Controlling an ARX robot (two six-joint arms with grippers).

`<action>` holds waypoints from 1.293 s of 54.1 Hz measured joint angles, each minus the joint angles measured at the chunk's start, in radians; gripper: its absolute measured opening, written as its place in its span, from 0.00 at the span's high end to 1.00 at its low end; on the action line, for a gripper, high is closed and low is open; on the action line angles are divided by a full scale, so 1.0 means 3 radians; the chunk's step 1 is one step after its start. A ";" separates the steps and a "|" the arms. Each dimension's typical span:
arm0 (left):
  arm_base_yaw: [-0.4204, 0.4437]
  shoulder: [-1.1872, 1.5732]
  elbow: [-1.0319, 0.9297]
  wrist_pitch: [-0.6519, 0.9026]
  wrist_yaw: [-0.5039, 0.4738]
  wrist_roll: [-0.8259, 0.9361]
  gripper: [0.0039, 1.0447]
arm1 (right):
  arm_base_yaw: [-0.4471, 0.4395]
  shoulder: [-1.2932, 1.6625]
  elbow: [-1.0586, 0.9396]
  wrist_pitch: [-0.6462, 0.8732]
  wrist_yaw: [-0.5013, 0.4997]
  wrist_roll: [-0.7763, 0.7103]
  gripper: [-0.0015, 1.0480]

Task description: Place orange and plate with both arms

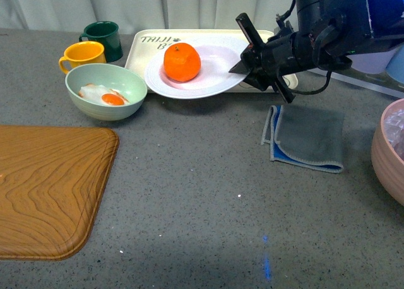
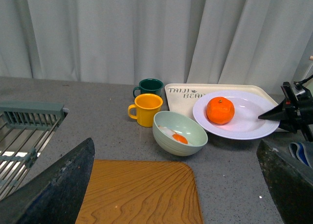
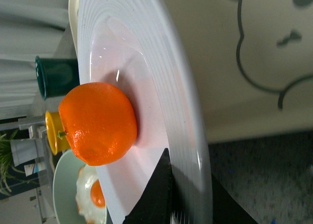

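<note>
- The orange [image 1: 182,62] is round, bright and finely dimpled. It sits in the well of the plate [image 1: 218,68], left of the plate's centre, with its small stem facing sideways in the right wrist view.
- The plate is large, round, glossy and white, with a deep well and a wide rim of faint concentric ribs. It lies over the cream rectangular tray [image 1: 142,52] at the far side of the table, and its near-left edge reaches past the tray's border. I cannot tell whether it rests on the tray or is held just above it.
- The right gripper [image 1: 243,71] is nearly closed and pinches the plate's right rim. The right wrist view shows one black wedge-shaped finger [image 3: 156,194] on the rim's upper face and the other beneath it.
- The left gripper [image 2: 174,150] shows only in its own wrist view. Its dark, rough fingers are spread wide, with nothing between them.
- A smooth pale green bowl [image 1: 106,90] holding a fried egg [image 1: 104,96] sits just left of the plate. A yellow mug [image 1: 82,54] and a dark green mug [image 1: 104,38] stand behind the bowl.
- A wood-grained tray [image 1: 50,188] with rounded corners lies near left on the speckled grey countertop [image 1: 202,207].
- A folded grey cloth [image 1: 309,137] edged in blue lies to the right of the plate, on the near side of the right arm.
</note>
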 joint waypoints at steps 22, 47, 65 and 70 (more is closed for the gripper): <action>0.0000 0.0000 0.0000 0.0000 0.0000 0.0000 0.06 | -0.0048 0.0495 0.0991 -0.0515 0.0244 -0.0247 0.69; 0.0000 0.0000 0.0000 -0.0001 0.0000 0.0000 0.06 | -0.0201 -0.1136 -0.1943 0.3068 0.2213 -0.2677 0.60; 0.0000 0.0000 0.0000 -0.0001 0.0000 0.0000 0.06 | -0.0423 -0.2412 -0.4002 0.3862 0.2022 -0.3091 0.99; 0.0000 0.0000 0.0000 -0.0001 0.0000 0.0000 0.06 | -0.0469 -0.2794 -0.4400 0.3897 0.1958 -0.3098 0.99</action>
